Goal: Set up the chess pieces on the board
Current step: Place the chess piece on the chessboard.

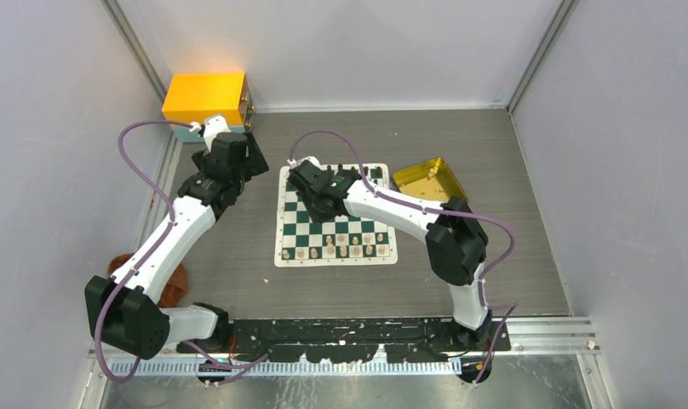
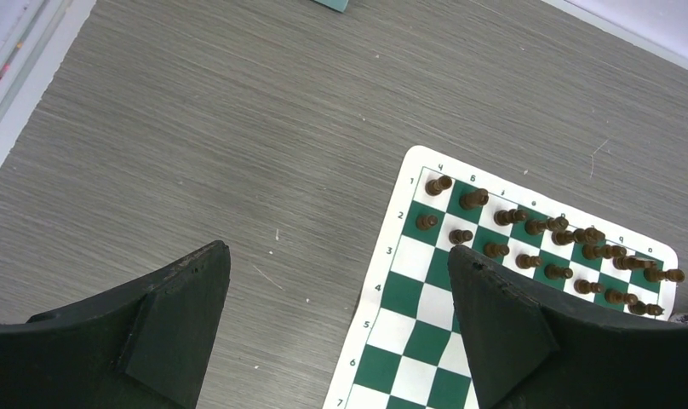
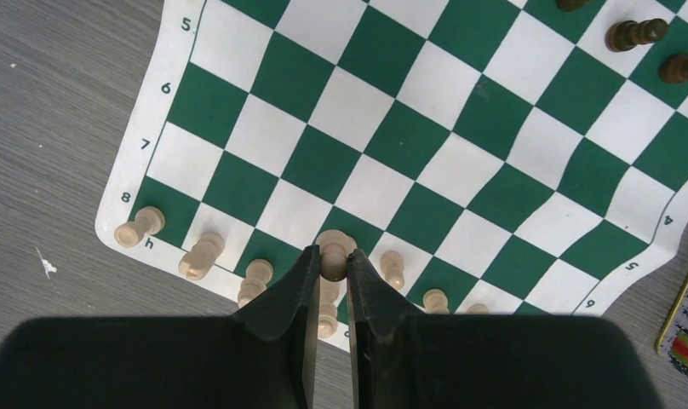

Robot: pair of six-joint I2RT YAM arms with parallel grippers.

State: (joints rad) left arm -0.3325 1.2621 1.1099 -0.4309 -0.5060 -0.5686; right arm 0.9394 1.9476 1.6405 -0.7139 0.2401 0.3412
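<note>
Proceeding from the left: a rust-brown bundle (image 1: 177, 285) lies at the table's left margin, partly hidden by the left arm; a yellow rectangular box (image 1: 206, 96) stands in the far left corner of the grey wood-grain table (image 1: 238, 281).

Left claw (image 2: 336, 254) hangs over bare table just beside the left edge of the flat green-and-white checked mat board (image 1: 358, 228); its jaws stand wide apart with nothing between them (the wrist view shows just tabletop and the board's left part in the gap).

Dark brown turned pieces (image 2: 536, 247) occupy two crowded rows along the board's far edge; several overlap in view, so upright or tilted cannot be settled for each. Pale cream turned pieces (image 1: 336, 250) line the near edge, by the rank marked 8.

Right arm reaches across the board toward its far left part in the overhead view. Right claw (image 3: 330, 256) has its fingers (image 3: 294, 290) pinched against a pale round-headed piece (image 3: 335, 245), one finger on each side, the head showing above the fingertips. In the wrist view this piece falls in line with the pale row, with neighbours on either hand; whether its foot touches the mat is hidden by the fingers.

Shiny gold tray (image 1: 443, 186) rests just beside the board's far right corner, set askew to it; one small pale object lies inside, too small to identify.
</note>
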